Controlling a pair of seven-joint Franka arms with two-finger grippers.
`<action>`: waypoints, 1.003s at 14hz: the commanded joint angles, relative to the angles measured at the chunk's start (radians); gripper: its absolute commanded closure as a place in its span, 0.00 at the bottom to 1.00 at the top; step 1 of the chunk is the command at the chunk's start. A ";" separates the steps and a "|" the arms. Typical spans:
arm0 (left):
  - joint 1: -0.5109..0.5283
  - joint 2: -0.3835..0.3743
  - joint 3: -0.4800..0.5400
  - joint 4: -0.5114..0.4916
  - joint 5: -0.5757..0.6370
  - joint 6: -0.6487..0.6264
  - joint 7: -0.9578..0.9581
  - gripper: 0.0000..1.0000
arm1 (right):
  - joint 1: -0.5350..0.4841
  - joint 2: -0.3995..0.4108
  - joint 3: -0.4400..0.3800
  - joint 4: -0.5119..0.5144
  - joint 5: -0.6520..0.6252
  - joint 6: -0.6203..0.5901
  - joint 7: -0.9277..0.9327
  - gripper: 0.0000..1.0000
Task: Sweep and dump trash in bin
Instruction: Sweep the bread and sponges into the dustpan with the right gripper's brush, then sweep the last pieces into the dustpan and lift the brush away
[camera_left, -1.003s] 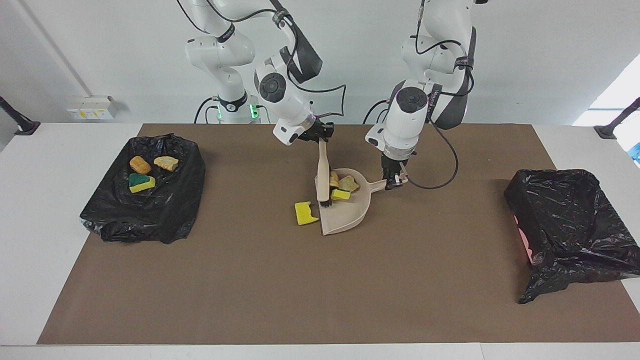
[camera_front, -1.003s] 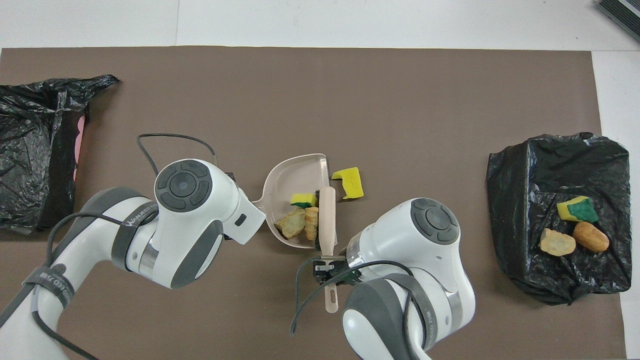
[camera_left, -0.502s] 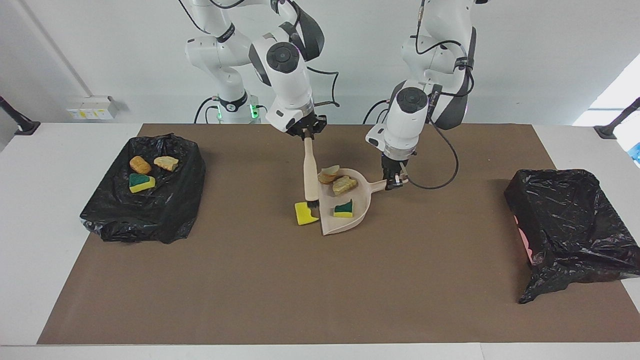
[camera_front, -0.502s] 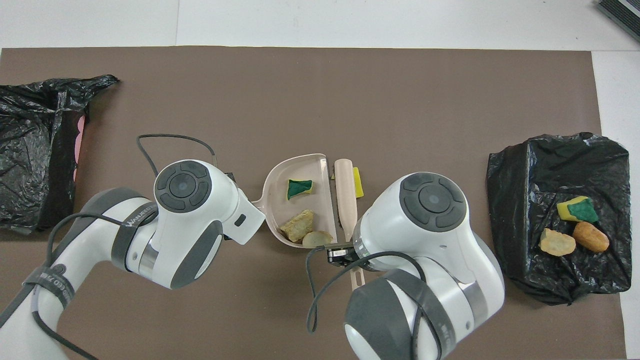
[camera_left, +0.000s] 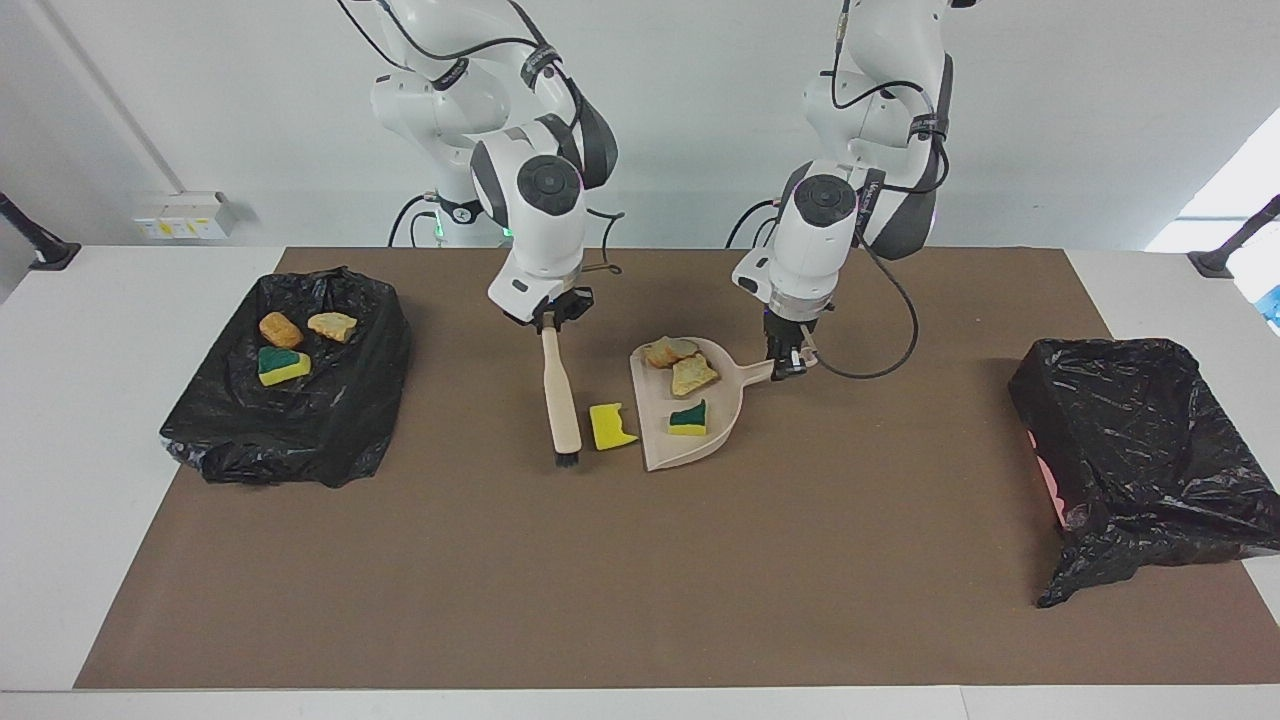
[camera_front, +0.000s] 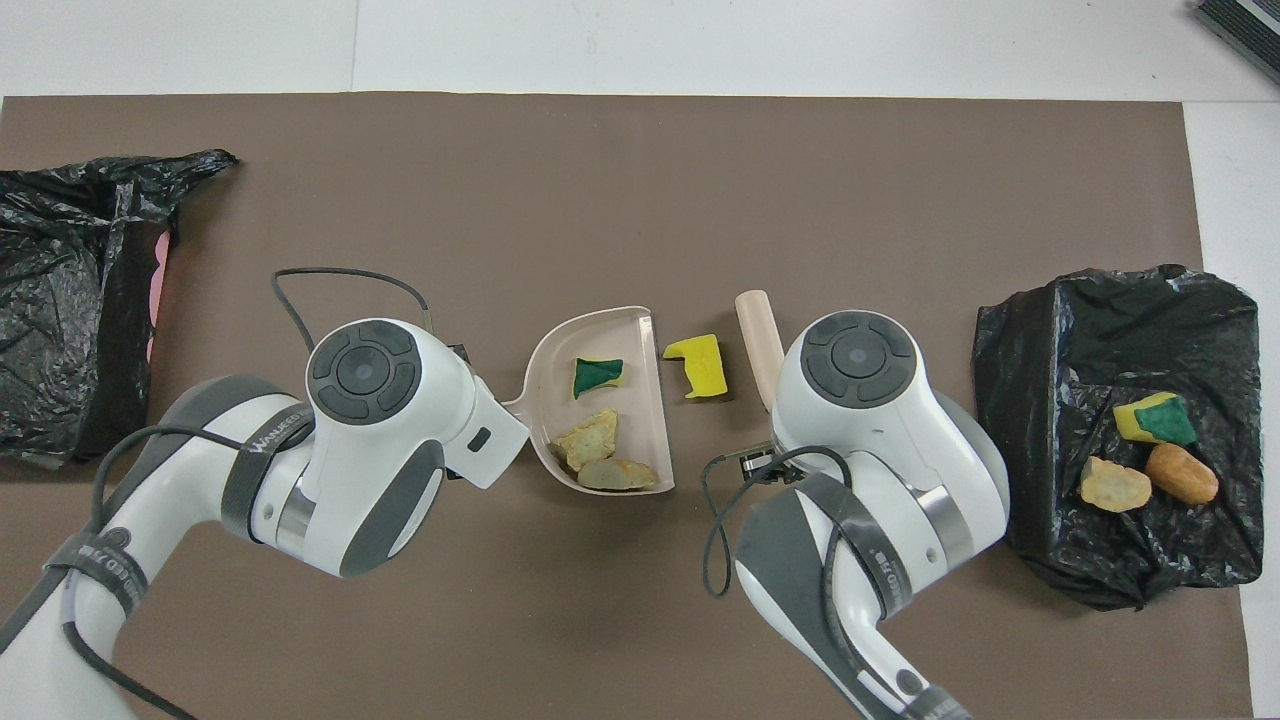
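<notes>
Both pincers grip sweeping tools over the brown worktop (camera_left: 640, 580), with trash split between dustpan, mat and bin.

The right pincer (camera_left: 549, 318) is clamped on the handle of the brush (camera_left: 560, 395), which slants down from it so the black bristles meet the worktop beside a loose yellow sponge piece (camera_left: 610, 426). The left pincer (camera_left: 790, 362) pinches the handle of the dustpan (camera_left: 735, 395), which lies flat below it toward the right pincer; in the pan sit a green-topped sponge scrap (camera_left: 688, 417) and two tan lumps (camera_left: 682, 363). Toward the right arm's end, a black-lined bin (camera_left: 300, 440) holds three more scraps (camera_left: 292, 345). A second black bag (camera_left: 1140, 450) sits at the left arm's end.
</notes>
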 joint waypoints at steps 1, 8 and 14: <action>0.004 -0.025 0.005 -0.033 0.014 0.028 0.000 1.00 | 0.020 -0.001 0.014 -0.045 0.096 0.056 0.024 1.00; 0.004 -0.025 0.005 -0.033 0.014 0.028 0.000 1.00 | 0.137 -0.003 0.011 -0.037 0.417 0.203 0.146 1.00; 0.010 -0.024 0.005 -0.033 0.014 0.028 0.002 1.00 | 0.137 -0.130 0.006 -0.027 0.275 0.104 0.203 1.00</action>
